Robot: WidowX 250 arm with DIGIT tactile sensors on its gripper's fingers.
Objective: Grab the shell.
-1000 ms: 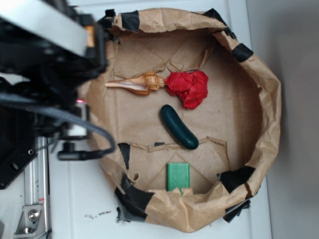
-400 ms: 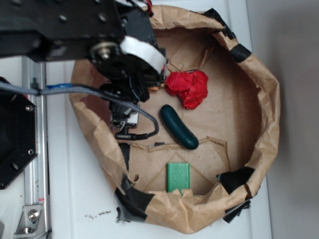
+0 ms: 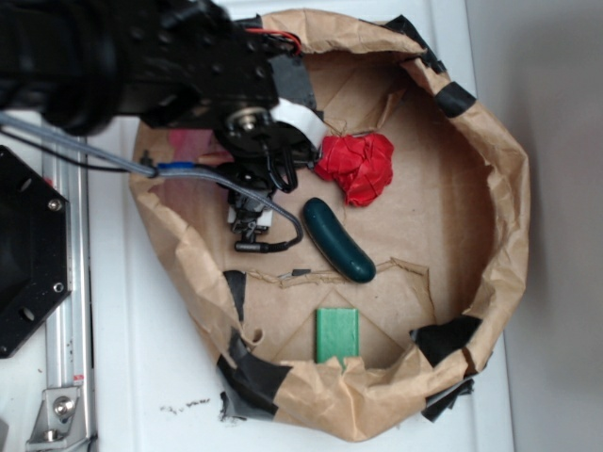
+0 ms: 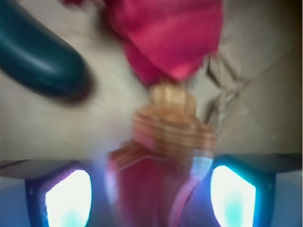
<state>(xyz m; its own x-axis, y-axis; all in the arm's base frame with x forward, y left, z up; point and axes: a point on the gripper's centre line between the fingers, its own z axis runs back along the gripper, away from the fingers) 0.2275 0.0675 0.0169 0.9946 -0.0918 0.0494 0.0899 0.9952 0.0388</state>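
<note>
In the wrist view the tan-orange, ribbed shell lies blurred on the brown paper. Its wide body reaches down between my two fingers, one on each side. My gripper is open; a small gap shows at the left pad, and the right pad is almost against the shell. In the exterior view my black arm covers the shell, left of the red cloth ball.
The red cloth ball lies just beyond the shell's tip. A dark green cucumber lies to the right below the arm. A green block sits near the crumpled paper wall that rings the area.
The arm has swung in from the left edge, over the paper wall, and now hangs over the spot where the shell lay, hiding it in the exterior view.
</note>
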